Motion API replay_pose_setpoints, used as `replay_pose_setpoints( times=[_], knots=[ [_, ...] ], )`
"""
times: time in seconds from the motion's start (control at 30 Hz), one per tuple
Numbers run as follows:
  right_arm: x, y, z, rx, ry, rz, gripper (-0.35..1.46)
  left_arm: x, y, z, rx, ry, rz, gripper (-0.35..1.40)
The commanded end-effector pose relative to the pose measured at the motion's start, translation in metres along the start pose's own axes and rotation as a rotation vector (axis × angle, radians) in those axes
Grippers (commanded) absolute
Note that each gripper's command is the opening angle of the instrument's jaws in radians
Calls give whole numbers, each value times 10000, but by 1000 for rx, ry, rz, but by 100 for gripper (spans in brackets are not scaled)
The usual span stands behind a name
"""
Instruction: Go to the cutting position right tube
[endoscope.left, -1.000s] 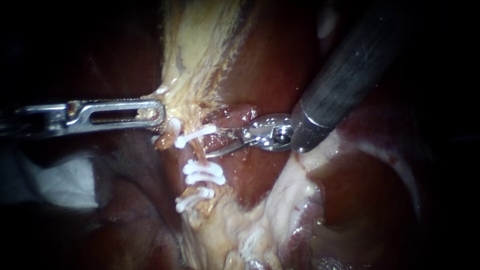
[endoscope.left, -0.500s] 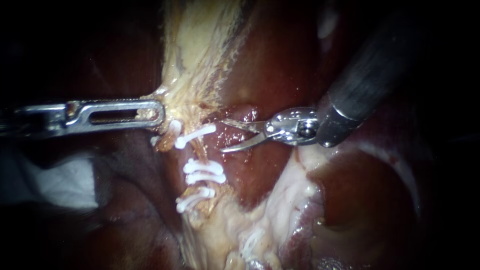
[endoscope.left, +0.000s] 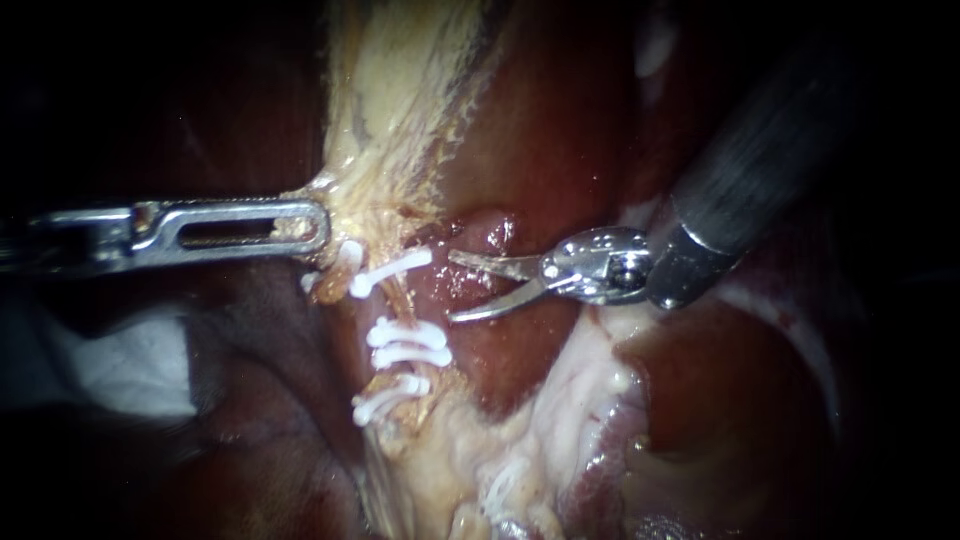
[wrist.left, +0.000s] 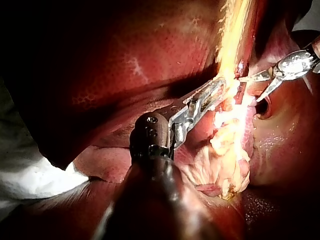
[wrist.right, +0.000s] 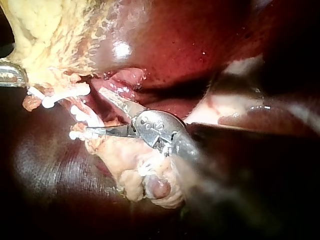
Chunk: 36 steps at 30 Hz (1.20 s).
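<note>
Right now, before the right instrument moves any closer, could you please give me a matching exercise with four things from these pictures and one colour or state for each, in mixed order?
Column one:
1. left instrument
2. right instrument
3. clips
4. liver

Column two:
A. white
B. dark red, mottled surface
C. jaws shut on pale yellow tissue
D. jaws open, a gap showing, nothing gripped

Right pairs: 1-C, 2-D, 3-A, 4-B.
</note>
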Motion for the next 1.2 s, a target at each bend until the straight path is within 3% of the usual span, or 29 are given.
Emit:
replay_pose_setpoints(
  times=[0.03, 0.27, 0.67, 0.97, 1.2],
  knots=[
    [-1, -1, 3, 5, -2, 5, 124, 0, 0, 0, 0, 0, 0, -35],
    [-7, -4, 24, 40, -10, 40, 124, 0, -2, 0, -1, 0, 0, -35],
    [-16, 4, 52, 49, -16, 52, 124, 1, -6, -1, -2, -1, -1, -35],
    [-14, 2, 60, 69, -19, 51, 124, 1, -6, -1, -1, -1, -1, -35],
    [-10, -2, 63, 98, 4, 58, 124, -1, -5, -3, 0, 1, -2, -35]
  ],
)
